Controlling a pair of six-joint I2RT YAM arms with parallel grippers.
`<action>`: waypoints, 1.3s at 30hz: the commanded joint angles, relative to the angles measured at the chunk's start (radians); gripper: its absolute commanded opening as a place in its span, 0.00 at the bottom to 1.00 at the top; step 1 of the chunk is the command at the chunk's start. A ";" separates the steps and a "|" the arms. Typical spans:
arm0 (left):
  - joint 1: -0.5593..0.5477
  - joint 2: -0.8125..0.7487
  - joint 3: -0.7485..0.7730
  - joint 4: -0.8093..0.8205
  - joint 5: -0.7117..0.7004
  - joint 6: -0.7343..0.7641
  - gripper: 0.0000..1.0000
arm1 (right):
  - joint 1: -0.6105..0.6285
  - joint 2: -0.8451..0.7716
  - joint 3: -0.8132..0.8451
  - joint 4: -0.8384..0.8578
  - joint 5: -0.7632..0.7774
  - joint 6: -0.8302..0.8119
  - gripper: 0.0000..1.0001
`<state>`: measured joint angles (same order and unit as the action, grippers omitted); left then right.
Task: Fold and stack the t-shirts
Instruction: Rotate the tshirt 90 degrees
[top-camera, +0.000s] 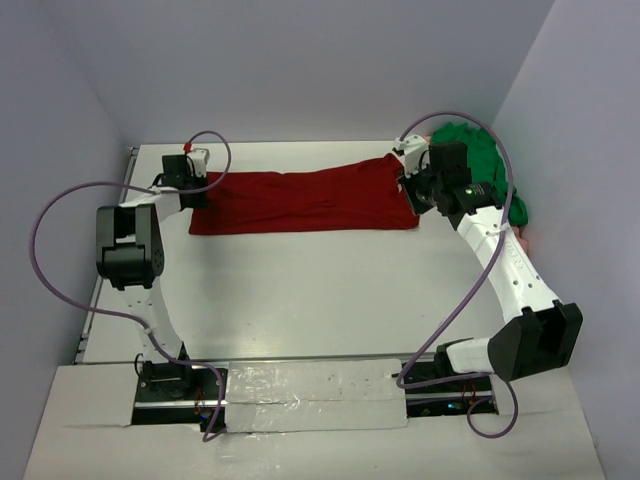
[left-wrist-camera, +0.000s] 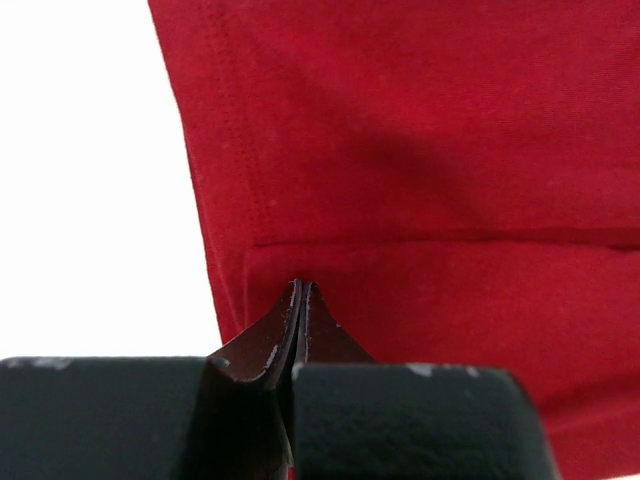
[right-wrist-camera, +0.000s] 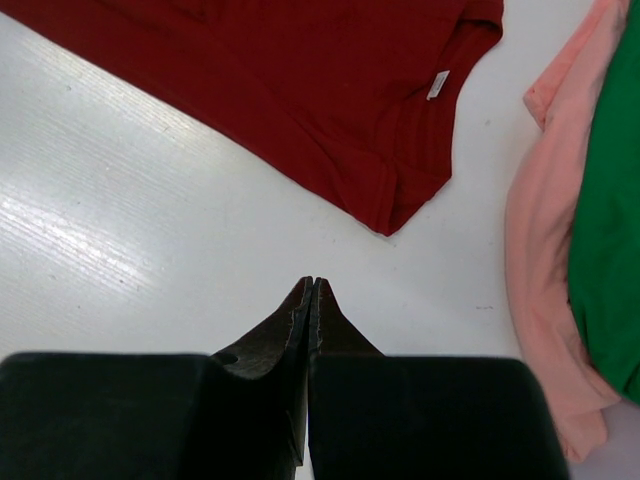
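Dark red cotton t-shirt (top-camera: 305, 200) lies in a long flat strip across the far side of white table (top-camera: 320, 300). Left gripper (left-wrist-camera: 302, 287) closed over its left end; whether cloth is pinched, unclear. Right gripper (right-wrist-camera: 312, 283) closed, empty, beside collar end. Far right: bright green t-shirt (right-wrist-camera: 610, 200) overlapping salmon pink t-shirt (right-wrist-camera: 545, 250).

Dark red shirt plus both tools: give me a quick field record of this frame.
dark red shirt: flat on the table, folded into a long strip, neck label showing
left tool: shut, tips at the shirt's folded edge; unclear if pinching cloth
right tool: shut, empty, over bare table, apart from the shirt
green shirt: heaped far right, lying over pink shirt
stack: not started
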<state>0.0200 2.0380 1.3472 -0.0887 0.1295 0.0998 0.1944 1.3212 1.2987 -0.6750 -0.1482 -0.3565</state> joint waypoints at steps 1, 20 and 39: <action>-0.005 0.014 0.033 0.047 -0.048 -0.011 0.00 | -0.013 0.001 0.007 -0.008 -0.019 -0.004 0.00; -0.074 0.153 0.150 -0.505 0.005 0.185 0.00 | -0.035 -0.016 0.076 -0.064 -0.010 -0.007 0.00; -0.708 -0.069 -0.034 -1.043 0.294 0.643 0.02 | -0.058 0.055 0.263 -0.176 -0.037 0.040 0.00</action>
<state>-0.5449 1.9018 1.2709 -0.8955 0.2085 0.6724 0.1444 1.3495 1.4952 -0.8169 -0.1776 -0.3397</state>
